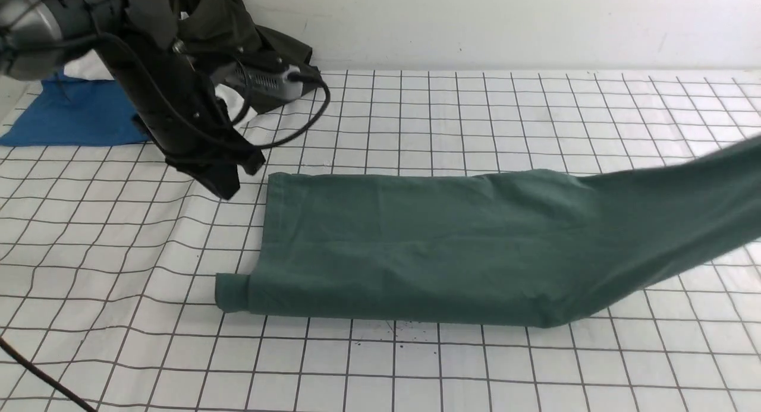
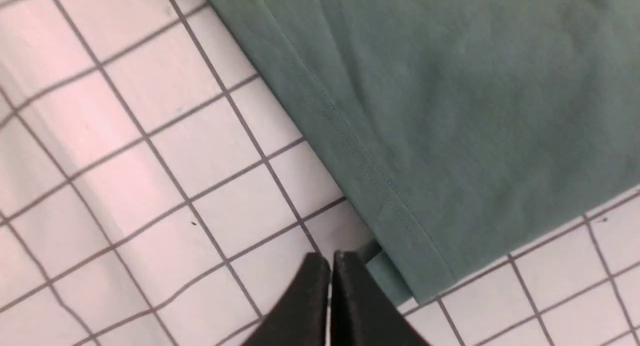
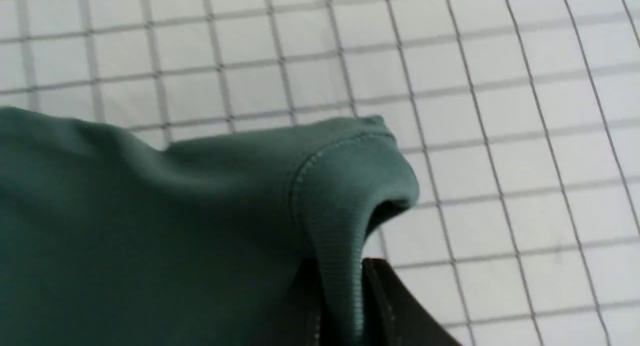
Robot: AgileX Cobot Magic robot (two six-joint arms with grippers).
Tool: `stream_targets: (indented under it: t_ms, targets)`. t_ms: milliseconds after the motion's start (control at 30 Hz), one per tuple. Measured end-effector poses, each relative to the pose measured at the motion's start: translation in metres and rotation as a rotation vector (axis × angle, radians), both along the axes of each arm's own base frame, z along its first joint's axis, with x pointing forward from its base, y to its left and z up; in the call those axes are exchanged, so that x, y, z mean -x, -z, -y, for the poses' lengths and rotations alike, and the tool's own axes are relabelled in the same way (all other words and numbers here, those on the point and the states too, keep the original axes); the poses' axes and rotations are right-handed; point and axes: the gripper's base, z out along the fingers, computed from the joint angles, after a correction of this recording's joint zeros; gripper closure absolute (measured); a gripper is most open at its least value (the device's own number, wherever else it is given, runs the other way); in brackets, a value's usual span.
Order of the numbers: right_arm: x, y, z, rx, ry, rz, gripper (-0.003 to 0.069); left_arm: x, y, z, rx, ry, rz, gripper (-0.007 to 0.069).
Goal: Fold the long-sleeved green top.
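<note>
Jaws of the right gripper (image 3: 340, 296) were closed on the ribbed neck band of the green long-sleeved top (image 1: 416, 245), which was pinched between the two dark fingers. Those of the left gripper (image 2: 330, 261) were pressed together with nothing between them, and it hovered just beside the hem corner of the top, on the left side.

The top lay in the middle of the white checked cloth (image 1: 416, 370) as one long narrow band. Its sides seemed to be already folded inward, since no sleeve lay spread out. Only a small green piece stuck out at the near left corner. The hem end was flat on the cloth, while the neck end went up to the right and left the front view there.

I judged the lengthwise folding as done and the crosswise fold as only beginning: the neck end was not yet laid over the hem. A dark olive garment (image 1: 220, 13) and a blue garment (image 1: 71, 115) lay far left, apart from the top
</note>
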Motion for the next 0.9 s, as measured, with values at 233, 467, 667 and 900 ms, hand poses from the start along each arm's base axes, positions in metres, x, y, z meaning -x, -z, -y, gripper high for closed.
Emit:
stream_targets:
  t_ms: [233,467,667,900]
  targets:
    - [-0.018,-0.046,-0.164,-0.070,-0.480,0.094,0.0594,0.042,-0.075,-0.010,0.003,0.001,0.198,0.0631]
    - [-0.040,0.009,-0.313,-0.153,-0.712,0.049,0.0594,0.087,-0.128,-0.020,-0.008,-0.002,0.357,0.0631]
    - [-0.058,0.076,-0.385,-0.204,-0.765,-0.053,0.0581,0.109,-0.148,-0.024,0.002,-0.006,0.411,0.0631]
    - [-0.064,0.077,-0.403,-0.286,-0.793,-0.105,0.0320,0.111,-0.136,-0.024,0.001,-0.005,0.370,0.0631]
